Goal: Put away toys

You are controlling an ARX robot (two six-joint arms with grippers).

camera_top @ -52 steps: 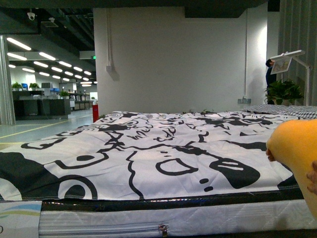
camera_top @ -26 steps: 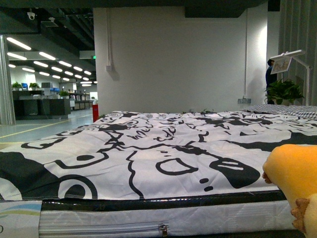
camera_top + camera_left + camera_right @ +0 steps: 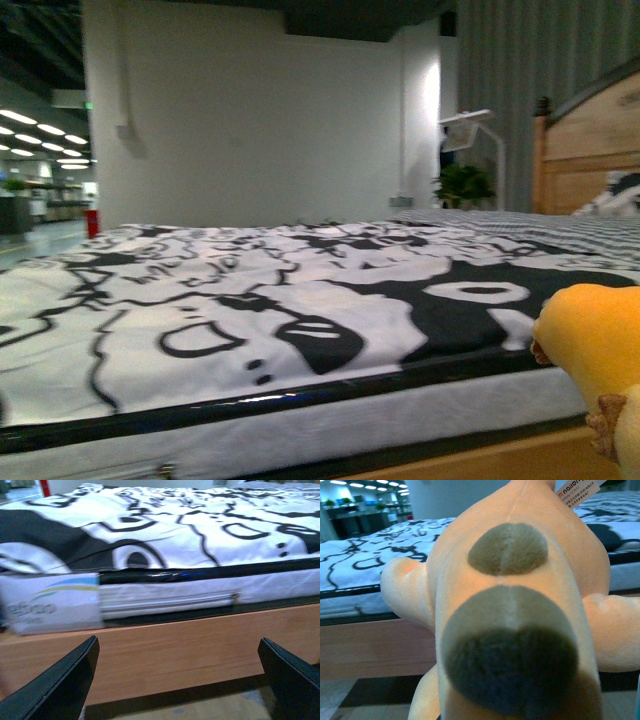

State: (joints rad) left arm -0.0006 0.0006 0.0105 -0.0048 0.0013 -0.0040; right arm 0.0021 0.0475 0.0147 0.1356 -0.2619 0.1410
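Near the mattress (image 3: 300, 428) edge, orange plush toy (image 3: 595, 340), left gripper (image 3: 177, 642) spread wide

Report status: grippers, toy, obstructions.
Left gripper open, empty. Right gripper hidden behind plush toy. Toy in front of mattress edge, not on it. Nothing blocking in view.

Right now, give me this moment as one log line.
plush toy: in front of bed, not on it | left gripper: open, empty | right gripper: not visible

Bed (image 3: 300, 300): black-and-white patterned cover, white mattress (image 3: 330, 430), wooden frame (image 3: 175, 645). Wooden headboard (image 3: 590, 150) at bed's right. White wall (image 3: 260, 110) behind bed; potted plant (image 3: 462, 185), white lamp (image 3: 470, 128) near headboard. Ceiling strip lights (image 3: 40, 130) beyond bed's left.
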